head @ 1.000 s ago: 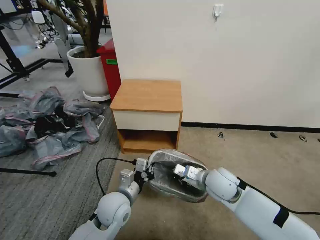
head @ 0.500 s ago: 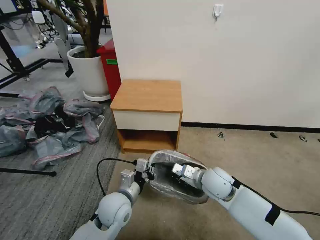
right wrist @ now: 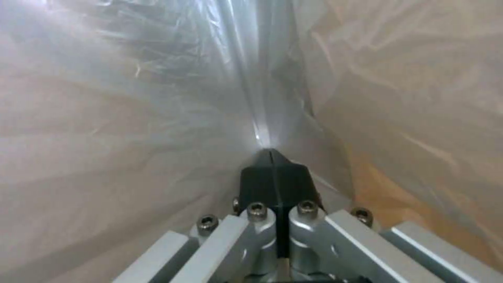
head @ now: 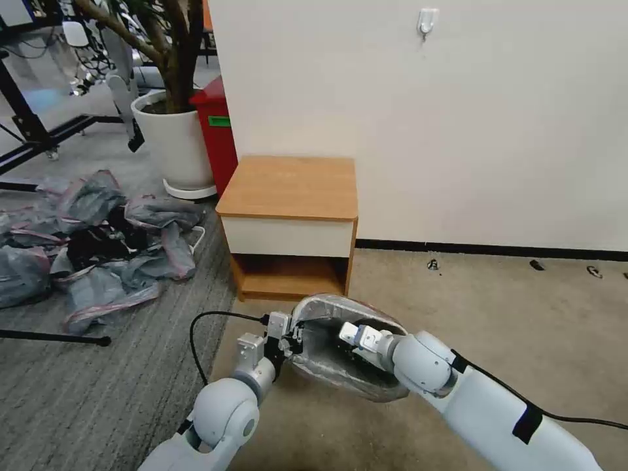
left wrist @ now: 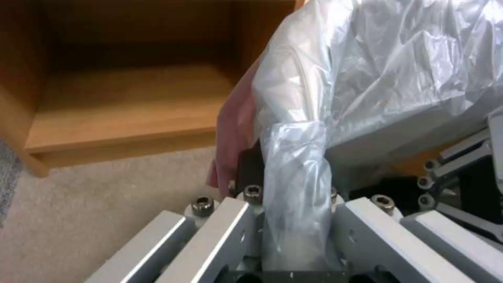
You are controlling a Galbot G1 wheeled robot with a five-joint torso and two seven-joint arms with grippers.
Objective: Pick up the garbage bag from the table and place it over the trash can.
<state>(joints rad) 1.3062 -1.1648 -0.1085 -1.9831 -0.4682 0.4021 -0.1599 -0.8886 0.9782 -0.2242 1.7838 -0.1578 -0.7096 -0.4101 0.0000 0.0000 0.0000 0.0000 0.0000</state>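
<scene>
Both claws are down low by the trash can (head: pixel 366 386), which sits on the beige carpet just in front of the table (head: pixel 290 186). On the robot's left side, the left claw (head: pixel 292 340) is at the rim of the can, and its fingers are squeezed tight on a bunched fold of the garbage bag (left wrist: pixel 296 173). Up close, the crinkly grey plastic runs right between those fingers, and a pink strip of the bag hangs beside them. Behind it you can see the table's open shelf (left wrist: pixel 120 114). The right claw (head: pixel 351 353) reaches down inside the can from the robot's right side. Its two black fingertips (right wrist: pixel 272 177) are pressed together, and plastic is all around it. The garbage bag is spread over the top of the trash can and lines the inside. Off to the left on the grey rug lies a heap of other bags (head: pixel 98 242), well apart from the can. The table top is bare wood.
</scene>
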